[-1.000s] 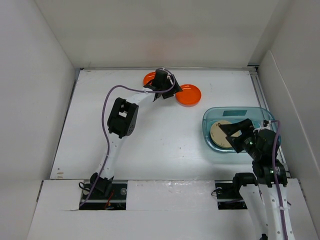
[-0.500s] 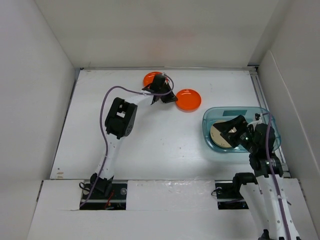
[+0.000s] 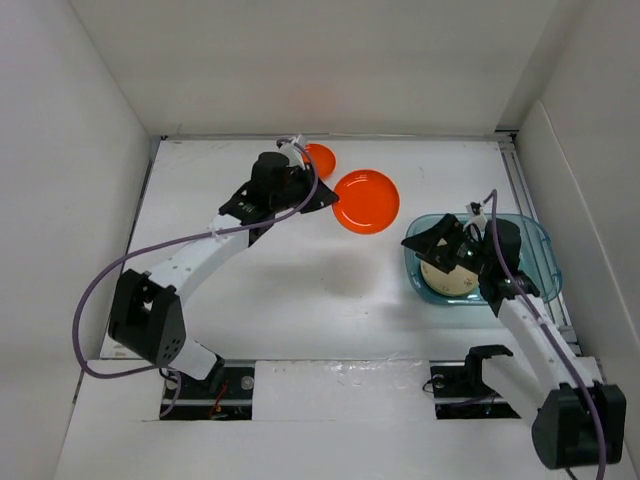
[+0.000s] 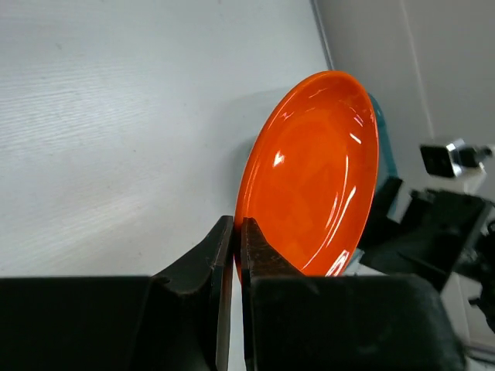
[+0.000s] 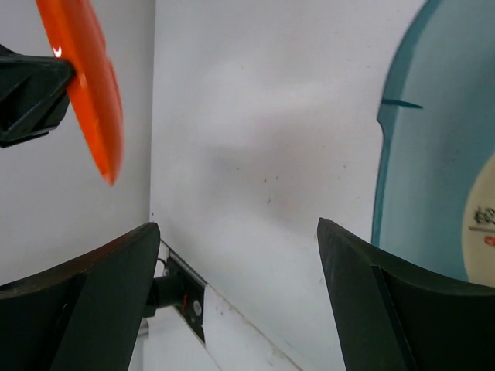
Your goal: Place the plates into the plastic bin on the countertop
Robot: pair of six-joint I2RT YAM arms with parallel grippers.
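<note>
So since half a second ago the left arm (image 3: 190,262) has swung its elbow way out to the left and picked the orange plate (image 3: 366,200) up off the countertop (image 3: 300,290). It now hangs tilted in the air, just left of the bin (image 3: 530,250). The right gripper (image 3: 440,245) has slid over to the bin's left rim. In the left wrist view the left gripper (image 4: 236,239) is pinched tight on the near rim of that orange plate (image 4: 317,178), fingers (image 4: 220,251) almost together, and the plate blocks most of what's behind it: only a teal sliver of bin (image 4: 384,143) and a dark bit of the right arm (image 4: 441,224) show. The second orange plate (image 3: 322,158) lies flat near the back wall (image 3: 330,70), half hidden by the left gripper (image 3: 322,195). The right gripper (image 5: 237,226) is spread wide with nothing in it. From there the held plate (image 5: 89,85) shows edge-on, and the bin (image 5: 433,154) is cut off at the right. The cream plate (image 3: 450,277) sits in the bin's left part, partly under the right gripper. It's cropped by the frame edge in the wrist view (image 5: 483,224), and its dark mark is too clipped to read. Can't tell if anything lies under it.
</note>
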